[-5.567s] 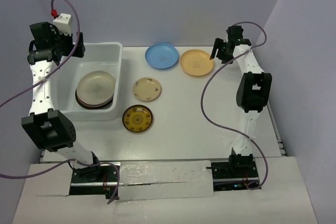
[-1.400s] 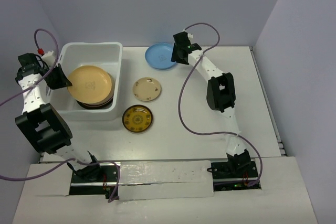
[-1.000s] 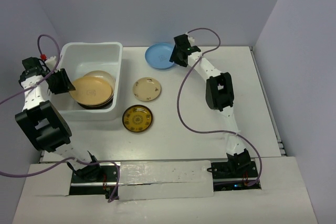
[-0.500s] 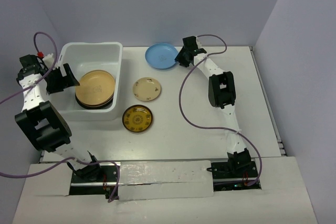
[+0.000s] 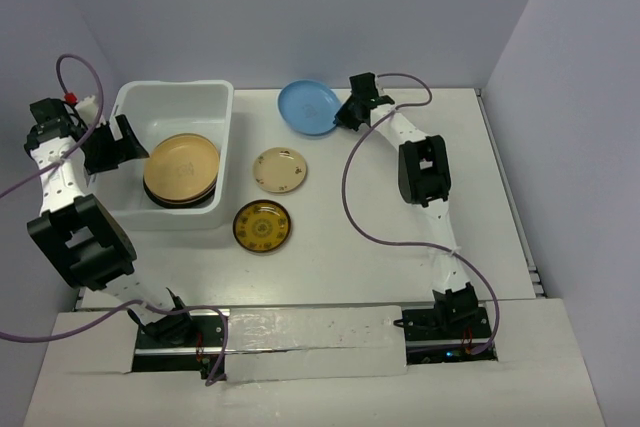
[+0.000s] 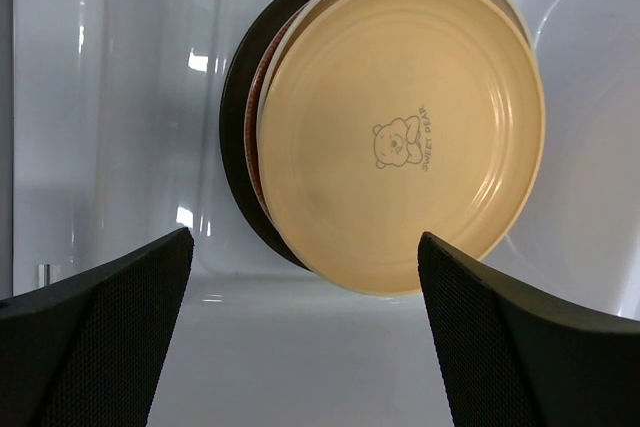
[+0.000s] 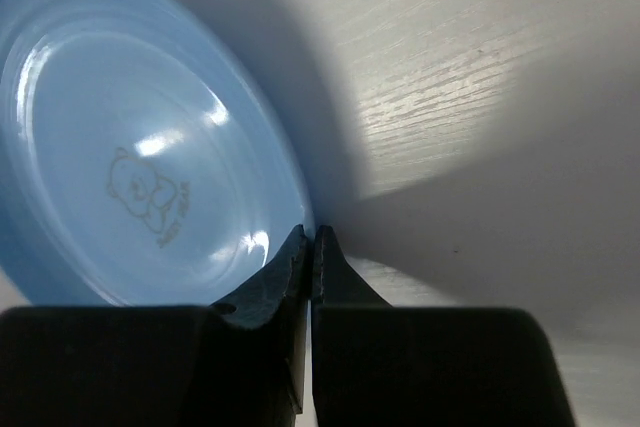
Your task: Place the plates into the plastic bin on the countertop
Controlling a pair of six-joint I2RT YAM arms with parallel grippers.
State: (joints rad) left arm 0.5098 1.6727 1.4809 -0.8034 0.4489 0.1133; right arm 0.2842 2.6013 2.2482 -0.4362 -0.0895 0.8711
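Since the orange plate (image 5: pixel 181 162) is already stacked flat in the plastic bin (image 5: pixel 175 95), the left claw (image 5: pixel 122 142) is spread wide open, while the blue plate (image 5: pixel 308 105) is pinched at its rim by the closed right claw (image 5: pixel 345 115), kinda tilted, probably for lifting off the counter (image 5: pixel 400 237)

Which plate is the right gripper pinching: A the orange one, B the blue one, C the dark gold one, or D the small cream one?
B: the right gripper is shut on the rim of the blue plate.
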